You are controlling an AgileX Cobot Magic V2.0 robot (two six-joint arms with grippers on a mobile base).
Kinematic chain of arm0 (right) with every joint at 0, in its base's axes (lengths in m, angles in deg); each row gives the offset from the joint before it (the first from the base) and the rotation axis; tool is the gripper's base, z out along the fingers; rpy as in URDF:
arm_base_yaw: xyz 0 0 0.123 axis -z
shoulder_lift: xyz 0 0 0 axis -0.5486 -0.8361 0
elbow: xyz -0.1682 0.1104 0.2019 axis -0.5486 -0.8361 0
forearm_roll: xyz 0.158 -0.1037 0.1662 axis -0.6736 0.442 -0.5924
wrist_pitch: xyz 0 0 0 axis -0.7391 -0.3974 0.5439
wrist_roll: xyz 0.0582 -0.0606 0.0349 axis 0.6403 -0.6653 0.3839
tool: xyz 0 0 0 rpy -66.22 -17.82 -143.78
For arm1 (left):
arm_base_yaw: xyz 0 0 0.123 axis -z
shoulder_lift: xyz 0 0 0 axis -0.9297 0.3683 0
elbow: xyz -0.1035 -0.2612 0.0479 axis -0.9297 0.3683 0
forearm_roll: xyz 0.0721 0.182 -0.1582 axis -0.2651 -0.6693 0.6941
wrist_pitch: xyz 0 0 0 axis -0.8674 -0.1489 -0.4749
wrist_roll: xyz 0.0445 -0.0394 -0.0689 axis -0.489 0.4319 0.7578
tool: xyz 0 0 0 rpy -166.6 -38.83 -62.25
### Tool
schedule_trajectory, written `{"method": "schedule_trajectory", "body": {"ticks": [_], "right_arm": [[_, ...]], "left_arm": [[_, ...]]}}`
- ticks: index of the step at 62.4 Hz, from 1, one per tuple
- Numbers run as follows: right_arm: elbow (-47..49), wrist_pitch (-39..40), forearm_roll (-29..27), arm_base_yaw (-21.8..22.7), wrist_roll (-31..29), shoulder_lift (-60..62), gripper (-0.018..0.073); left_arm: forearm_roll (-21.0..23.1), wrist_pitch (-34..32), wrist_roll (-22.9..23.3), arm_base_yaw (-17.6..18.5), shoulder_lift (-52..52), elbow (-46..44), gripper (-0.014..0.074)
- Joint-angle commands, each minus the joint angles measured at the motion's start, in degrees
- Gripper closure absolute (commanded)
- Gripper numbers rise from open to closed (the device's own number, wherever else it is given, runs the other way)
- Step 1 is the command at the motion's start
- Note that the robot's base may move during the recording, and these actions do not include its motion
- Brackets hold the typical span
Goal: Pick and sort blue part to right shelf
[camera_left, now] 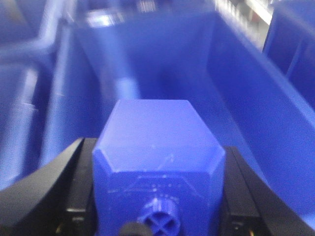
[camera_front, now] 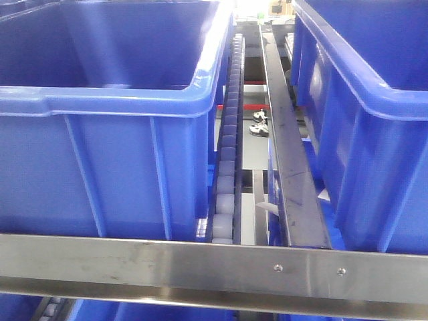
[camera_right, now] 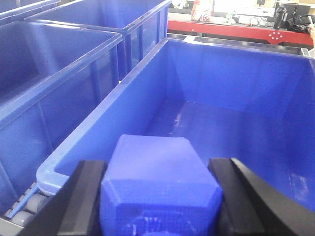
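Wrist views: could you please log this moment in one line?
left gripper: holds blue part | right gripper: holds second blue part over bin

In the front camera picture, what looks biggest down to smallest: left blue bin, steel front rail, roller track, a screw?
1. Left blue bin
2. Steel front rail
3. Roller track
4. Screw
The rail is nearest the camera, so real sizes are unsure.

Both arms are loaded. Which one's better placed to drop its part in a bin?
Left, likely: the left end effector holds a blue part already between a bin's walls. The right end effector holds its blue part back at its bin's near rim.
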State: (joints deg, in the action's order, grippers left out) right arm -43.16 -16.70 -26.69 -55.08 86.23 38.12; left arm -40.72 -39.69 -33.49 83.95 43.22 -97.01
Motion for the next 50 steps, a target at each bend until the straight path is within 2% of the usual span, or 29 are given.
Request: {"method": "schedule_trajectory", "body": {"ticks": [1, 19, 36, 50], "right_arm": [[1.53, 5.99, 1.10, -0.15, -0.30, -0.66, 0.0273], [1.53, 5.87, 1.10, -0.15, -0.30, -0.66, 0.0273], [1.53, 5.75, 1.10, -0.15, -0.30, -0.66, 0.0273], [1.53, 5.75, 1.10, -0.15, -0.30, -0.66, 0.0273]], "left_arm": [[1.10, -3.83, 0.01, 0.05, 8.88, -6.92, 0.0281], [1.13, 0.81, 0.01, 0.05, 36.38, -22.55, 0.0281], [1.13, -2.45, 0.01, 0.05, 49.50, -26.56, 0.0281], [1.13, -3.03, 0.01, 0.05, 55.80, -26.56, 0.0281]]}}
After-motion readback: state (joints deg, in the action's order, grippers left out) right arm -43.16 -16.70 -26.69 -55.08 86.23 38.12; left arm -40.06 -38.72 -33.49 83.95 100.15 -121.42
